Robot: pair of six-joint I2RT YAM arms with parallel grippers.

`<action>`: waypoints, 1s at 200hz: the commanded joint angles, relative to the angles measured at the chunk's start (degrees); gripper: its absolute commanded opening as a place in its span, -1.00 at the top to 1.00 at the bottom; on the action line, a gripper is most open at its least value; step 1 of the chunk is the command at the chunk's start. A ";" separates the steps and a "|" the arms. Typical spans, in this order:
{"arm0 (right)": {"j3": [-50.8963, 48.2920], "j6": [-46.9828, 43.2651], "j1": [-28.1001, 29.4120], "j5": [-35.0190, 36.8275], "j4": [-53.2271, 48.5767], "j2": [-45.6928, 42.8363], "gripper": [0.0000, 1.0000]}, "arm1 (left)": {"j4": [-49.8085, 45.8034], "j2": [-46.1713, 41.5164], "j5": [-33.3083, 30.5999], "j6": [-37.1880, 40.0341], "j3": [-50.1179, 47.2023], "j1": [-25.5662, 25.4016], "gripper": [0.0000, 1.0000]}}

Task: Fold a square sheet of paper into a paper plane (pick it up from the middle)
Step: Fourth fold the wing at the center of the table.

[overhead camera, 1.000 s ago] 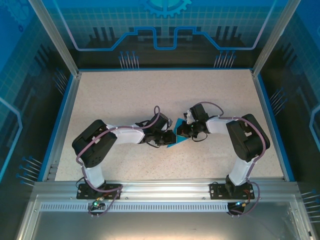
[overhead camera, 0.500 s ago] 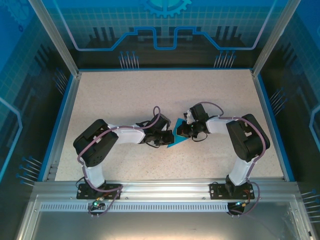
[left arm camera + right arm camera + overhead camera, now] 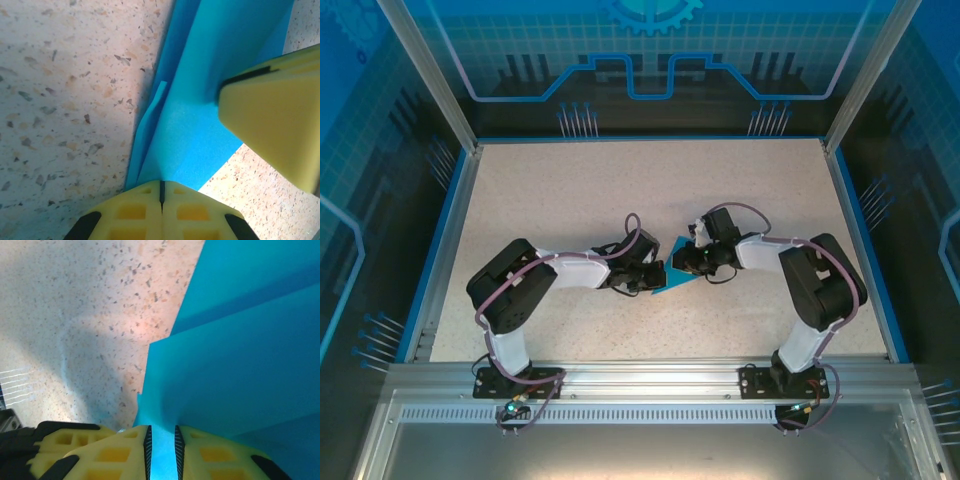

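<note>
The blue sheet of paper [image 3: 669, 284] lies folded into a small pointed, layered shape at the middle of the table, between both grippers. My left gripper [image 3: 654, 276] comes at it from the left. In the left wrist view its yellow jaws [image 3: 161, 183] are pressed together on the near edge of the paper [image 3: 200, 125]. One yellow finger of the right gripper [image 3: 275, 115] rests on the paper's far side. My right gripper [image 3: 684, 264] reaches in from the right. Its jaws [image 3: 161, 434] stand a narrow gap apart, and a strip of the paper [image 3: 240, 340] runs through that gap.
The speckled beige tabletop [image 3: 570, 190] stretches out on all sides of the paper. A blue rim [image 3: 448, 240] and metal posts frame it. Both arm bases [image 3: 520, 380] sit at the near edge.
The left jaws have closed fully on the paper's edge. The right jaws, shut before, have parted a little. The right arm's elbow has shifted slightly to the right.
</note>
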 commanded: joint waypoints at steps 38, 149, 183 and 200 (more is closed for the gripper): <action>-0.82 0.16 2.51 -1.16 1.45 -0.36 0.64 | -2.15 1.50 -2.00 -1.47 -2.00 -0.08 0.94; 0.25 2.05 1.75 5.13 -2.71 5.37 0.74 | -3.73 -1.08 -2.63 -0.97 -3.25 -0.10 0.88; 0.26 2.12 1.45 5.94 -3.55 6.39 0.74 | -5.67 -2.49 -4.58 -1.01 -4.06 -0.08 0.86; 0.34 2.24 1.44 6.04 -3.65 6.68 0.74 | -6.53 -3.37 -5.62 -1.05 -4.32 -0.08 0.86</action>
